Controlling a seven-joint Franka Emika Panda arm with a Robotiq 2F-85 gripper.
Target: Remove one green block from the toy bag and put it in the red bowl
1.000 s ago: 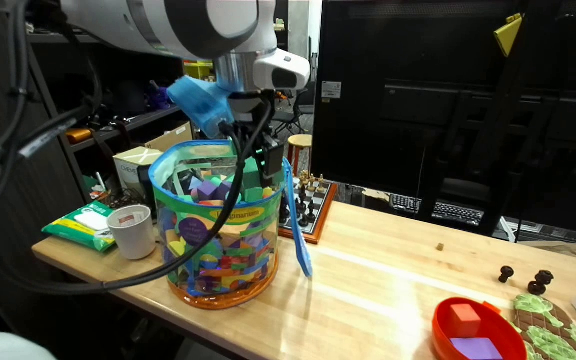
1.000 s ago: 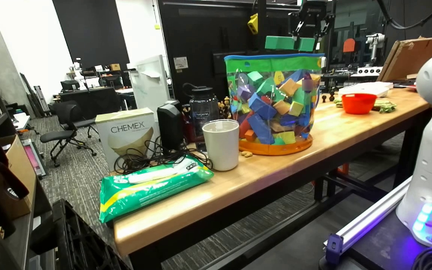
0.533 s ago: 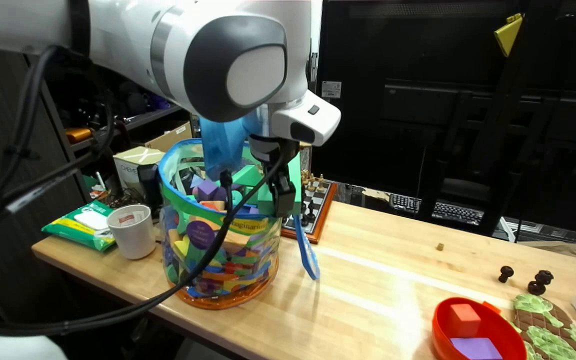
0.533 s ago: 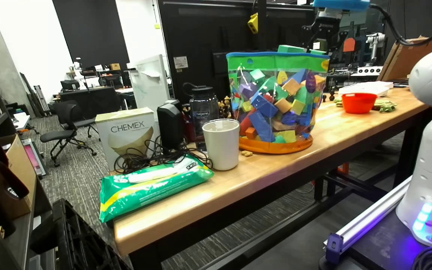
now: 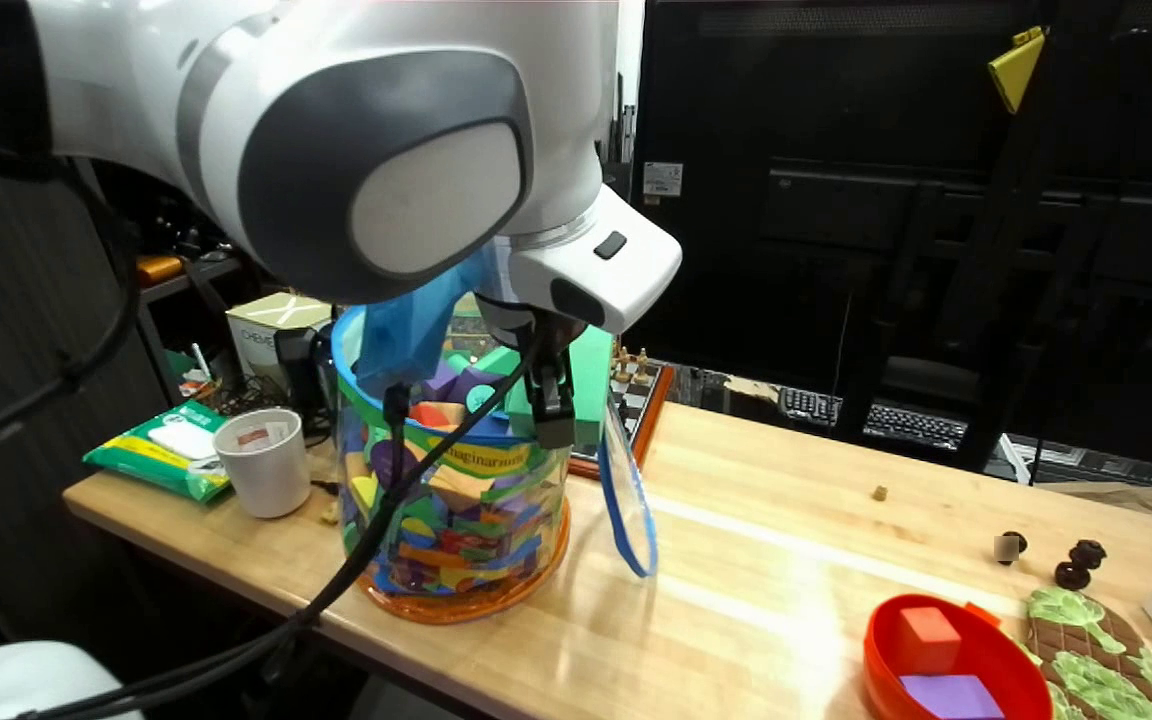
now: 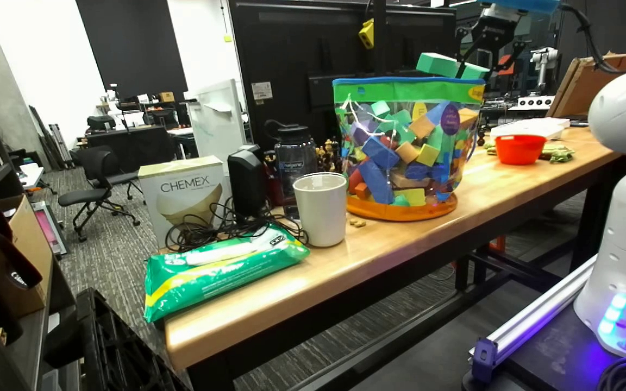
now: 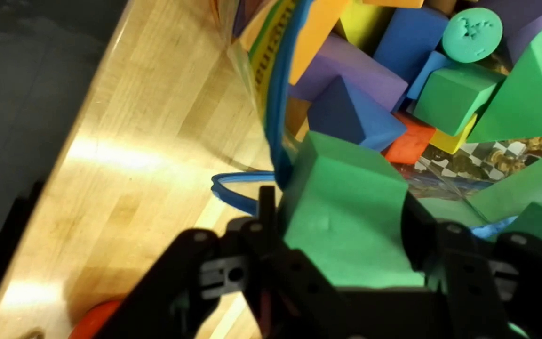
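My gripper point(image 7: 339, 212) is shut on a long green block point(image 7: 346, 235), one finger on each side. In an exterior view the block point(image 6: 437, 64) is held tilted just above the far rim of the toy bag; it also shows beside the fingers in an exterior view point(image 5: 591, 385). The clear toy bag point(image 6: 400, 91) has a blue rim point(image 7: 280, 84) and is full of coloured pieces. The rim meets the block's edge in the wrist view; whether they touch I cannot tell. The red bowl point(image 5: 1004, 648) stands apart, holding an orange-red and a purple block; it also shows in an exterior view point(image 6: 519, 151).
The bag's blue-edged lid flap point(image 5: 631, 500) hangs on the bowl side. A chessboard point(image 5: 651, 425) lies behind the bag. A white mug point(image 6: 321, 212), a wipes pack point(image 6: 220, 271) and a box point(image 6: 185, 190) stand near the bag. Dark monitors point(image 5: 816, 230) line the back edge.
My gripper has moved towards the bowl side with the green block, dipping at the rim and rising again. The block is now tilted. The bag has shifted slightly the same way.
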